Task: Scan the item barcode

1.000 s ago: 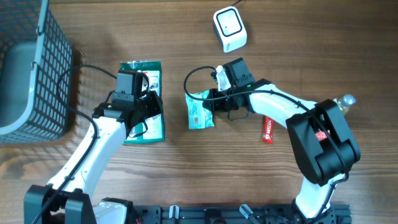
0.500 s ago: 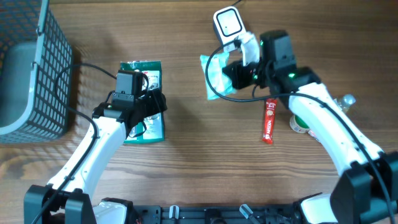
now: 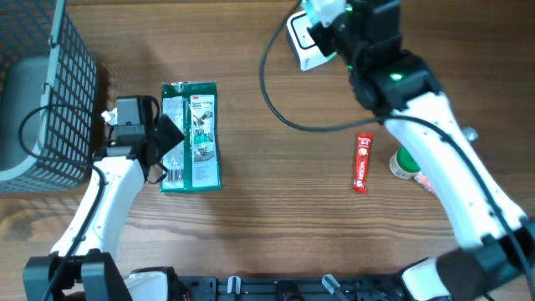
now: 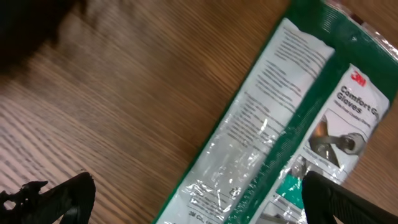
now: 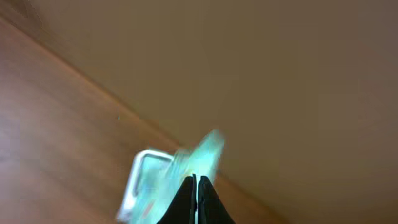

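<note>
A small teal packet hangs at the top of the overhead view, right over the white barcode scanner, with my right gripper shut on it. The right wrist view is blurred: the black fingertips are pressed together on the thin teal packet, with the scanner's white outline behind it. My left gripper stands wide open at the left edge of a green-and-white glove pack lying flat on the table. In the left wrist view the glove pack lies between and ahead of the spread fingers of that gripper, held by neither.
A grey wire basket stands at the far left. A red stick packet and a round green-and-white item lie under my right arm. A black cable loops over the table's middle.
My right arm lifted the teal packet from the table's middle up to the scanner. My left gripper opened wide and drew back to the left, off the glove pack.
</note>
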`<state>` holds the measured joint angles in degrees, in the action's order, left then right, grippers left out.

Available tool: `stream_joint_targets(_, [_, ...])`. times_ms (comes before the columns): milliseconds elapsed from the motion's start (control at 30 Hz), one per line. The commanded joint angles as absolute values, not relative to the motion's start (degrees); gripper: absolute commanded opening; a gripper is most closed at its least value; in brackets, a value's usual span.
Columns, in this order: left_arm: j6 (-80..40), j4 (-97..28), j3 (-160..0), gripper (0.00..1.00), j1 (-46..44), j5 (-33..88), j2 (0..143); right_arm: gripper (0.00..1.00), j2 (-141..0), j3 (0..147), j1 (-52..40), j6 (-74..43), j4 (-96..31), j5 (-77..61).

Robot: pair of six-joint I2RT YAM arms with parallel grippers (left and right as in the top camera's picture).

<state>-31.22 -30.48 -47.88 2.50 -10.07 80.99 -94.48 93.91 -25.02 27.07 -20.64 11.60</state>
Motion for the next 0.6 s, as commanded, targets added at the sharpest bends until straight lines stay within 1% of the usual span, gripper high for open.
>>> stream_joint_targets(0, [-33.1,-30.5,-47.7,1.0,3.2,-11.0,80.6,0.04,-104.3,94.8,-27.5,35.9,-14.2,25.1])
stream_joint_targets(100, [-33.5,-30.3,-47.7,1.0,3.2,-11.0,80.6,0.04,-111.0,94.8,-28.7,40.4,-7.2,30.0])
stream_joint_targets(133, [-33.5,-30.2,-47.7,1.0,3.2,-11.0,80.6,0.04,-112.9,94.8,-29.1,40.3,-5.7,31.8])
stream_joint_targets(167, [-33.5,-30.2,-47.7,1.0,3.2,-11.0,80.6,0.04,-114.1,94.8,-29.4,37.5,-5.4,34.1])
stream_joint_targets(200, [-33.5,-30.2,-47.7,1.0,3.2,-11.0,80.6,0.04,-114.5,94.8,-29.7,31.6,-6.4,35.7])
stream_joint_targets(300, [-33.5,-30.3,-47.7,1.0,3.2,-11.0,80.6,0.04,-112.1,94.8,-29.1,14.7,-14.9,32.6])
stream_joint_targets(333, [-33.5,-30.3,-47.7,1.0,3.2,-11.0,80.6,0.09,-110.5,94.8,-27.8,8.9,-20.5,26.9])
stream_joint_targets(367, [-33.5,-30.3,-47.7,1.0,3.2,-11.0,80.6,0.17,-109.3,94.8,-26.1,6.4,-25.3,20.4])
stream_joint_targets(400, [-33.5,-30.3,-47.7,1.0,3.2,-11.0,80.6,0.36,-108.5,94.8,-23.9,5.4,-30.0,13.7])
stream_joint_targets(433, [-33.5,-30.3,-47.7,1.0,3.2,-11.0,80.6,0.61,-108.0,94.8,-21.2,5.4,-34.2,7.6])
stream_joint_targets(467, [-33.5,-30.3,-47.7,1.0,3.2,-11.0,80.6,0.67,-108.0,94.8,-17.9,5.5,-38.5,2.5])
stream_joint_targets(500, [-33.5,-30.3,-47.7,1.0,3.2,-11.0,80.6,0.7,-108.2,94.8,-15.2,6.0,-41.5,-0.5])
stream_joint_targets(567, [-33.5,-30.3,-47.7,1.0,3.2,-11.0,80.6,0.73,-108.9,93.6,-8.5,5.9,-46.0,-3.1])
